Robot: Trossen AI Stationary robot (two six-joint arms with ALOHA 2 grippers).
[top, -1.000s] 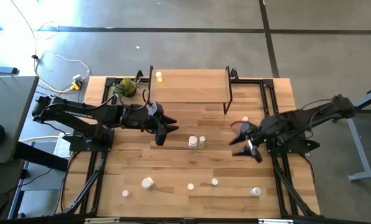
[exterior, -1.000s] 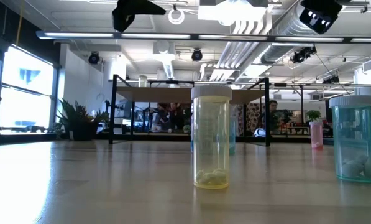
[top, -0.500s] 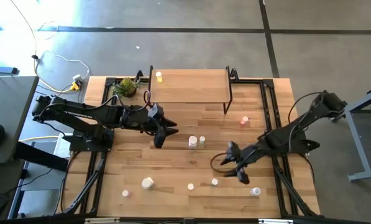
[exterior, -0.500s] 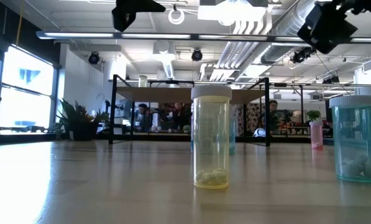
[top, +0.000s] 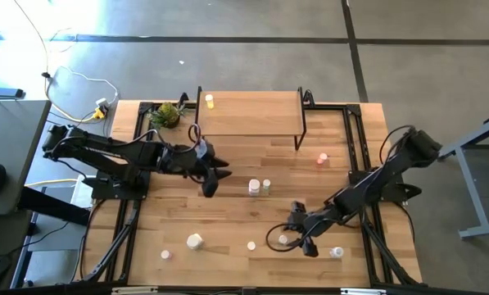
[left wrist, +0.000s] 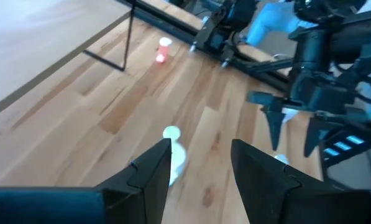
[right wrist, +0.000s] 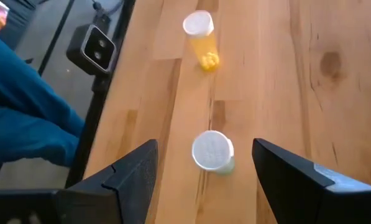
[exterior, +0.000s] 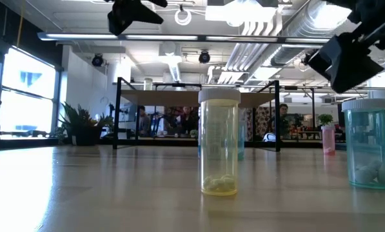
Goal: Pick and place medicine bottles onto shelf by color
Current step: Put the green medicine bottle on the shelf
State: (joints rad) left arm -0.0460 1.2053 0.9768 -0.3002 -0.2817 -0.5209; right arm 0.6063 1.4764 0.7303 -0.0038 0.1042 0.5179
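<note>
Small medicine bottles stand upright on the wooden table. A pale yellow one (top: 209,101) stands on the shelf (top: 248,113). An orange-red one (top: 322,158) is right of the shelf. A white one (top: 254,187) and a greenish one (top: 266,186) stand mid-table. My left gripper (top: 213,175) hovers open just left of this pair, which also shows in the left wrist view (left wrist: 171,132). My right gripper (top: 297,234) is open above a white-capped greenish bottle (right wrist: 213,151) near the front edge, its fingers on either side and clear of it. A yellow bottle (right wrist: 201,37) stands beyond.
More bottles stand along the front edge: a larger white one (top: 194,241), a pink one (top: 165,255) and one at the right (top: 336,252). A green plant (top: 169,115) sits left of the shelf. A small black camera (right wrist: 98,46) stands at the table's front edge.
My right gripper has swung from beside the table's right side toward the near edge and leftward, coming lower, and now hangs over the front-row bottles. Its fingers have stayed open. No bottle has moved.
</note>
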